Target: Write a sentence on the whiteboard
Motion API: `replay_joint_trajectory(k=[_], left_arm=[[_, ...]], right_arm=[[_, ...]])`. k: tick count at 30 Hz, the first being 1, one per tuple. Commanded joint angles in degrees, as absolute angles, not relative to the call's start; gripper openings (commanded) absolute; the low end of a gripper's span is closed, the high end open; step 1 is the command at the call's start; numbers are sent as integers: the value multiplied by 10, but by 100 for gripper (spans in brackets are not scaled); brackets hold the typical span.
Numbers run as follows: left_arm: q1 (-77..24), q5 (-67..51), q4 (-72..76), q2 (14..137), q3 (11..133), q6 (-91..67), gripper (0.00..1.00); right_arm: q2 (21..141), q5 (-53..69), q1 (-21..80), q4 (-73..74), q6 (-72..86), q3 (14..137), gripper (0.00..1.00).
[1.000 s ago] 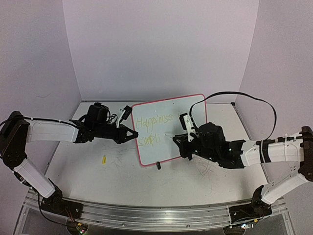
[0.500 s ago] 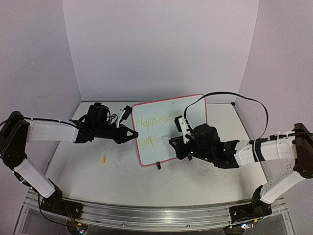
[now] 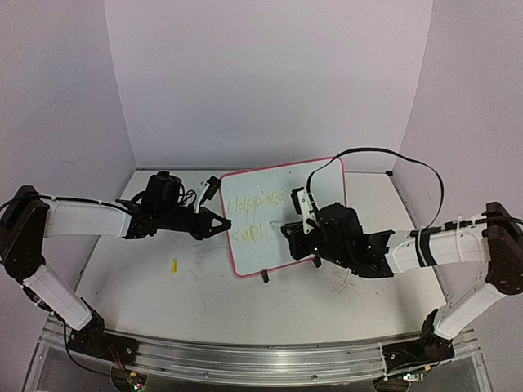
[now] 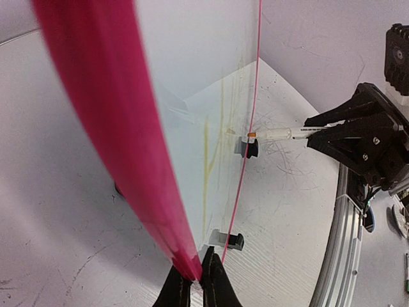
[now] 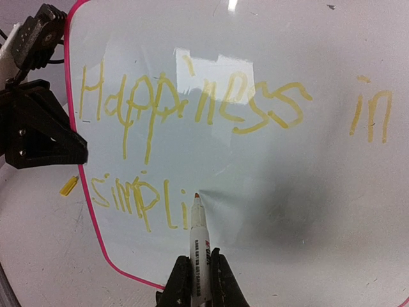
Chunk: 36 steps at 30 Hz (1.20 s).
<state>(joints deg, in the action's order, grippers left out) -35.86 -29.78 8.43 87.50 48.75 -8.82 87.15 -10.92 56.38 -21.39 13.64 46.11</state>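
The whiteboard (image 3: pixel 323 181) with a red-pink rim stands tilted at the table's middle. My left gripper (image 3: pixel 222 225) is shut on its left rim (image 4: pixel 128 160), shown in the left wrist view (image 4: pixel 197 281). The sentence (image 5: pixel 198 105) reads "Happiness in" on the upper line and "simpli" (image 5: pixel 137 198) below; it also shows faintly from above (image 3: pixel 255 204). My right gripper (image 5: pixel 197 281) is shut on a white marker (image 5: pixel 197 246) whose orange tip sits at the board just right of "simpli". From above, that gripper (image 3: pixel 288 230) is at the board's lower middle.
A small yellow cap (image 3: pixel 173 265) lies on the scratched tabletop left of the board; it also shows in the right wrist view (image 5: pixel 68 185). A black clip foot (image 3: pixel 264 275) sits at the board's bottom edge. Purple walls close the back and sides.
My right gripper with the marker has moved left and up to the board, bringing the tip next to the end of "simpli". The left arm and the board have not moved.
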Motion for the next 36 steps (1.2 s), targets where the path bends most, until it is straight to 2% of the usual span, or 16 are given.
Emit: replay_joint_trajectory(k=[1,20,36], left_arm=[[-360,-259,60,877,505,-47,0],[-361,-258,60,877,505,-47,0],[-361,-260,59,879,506,-47,0]], right_arm=[[868,-123,563,-215,148,475,0],[889,-135,562,-208,154,477,0],[892,-97,563,-185,164,472,0]])
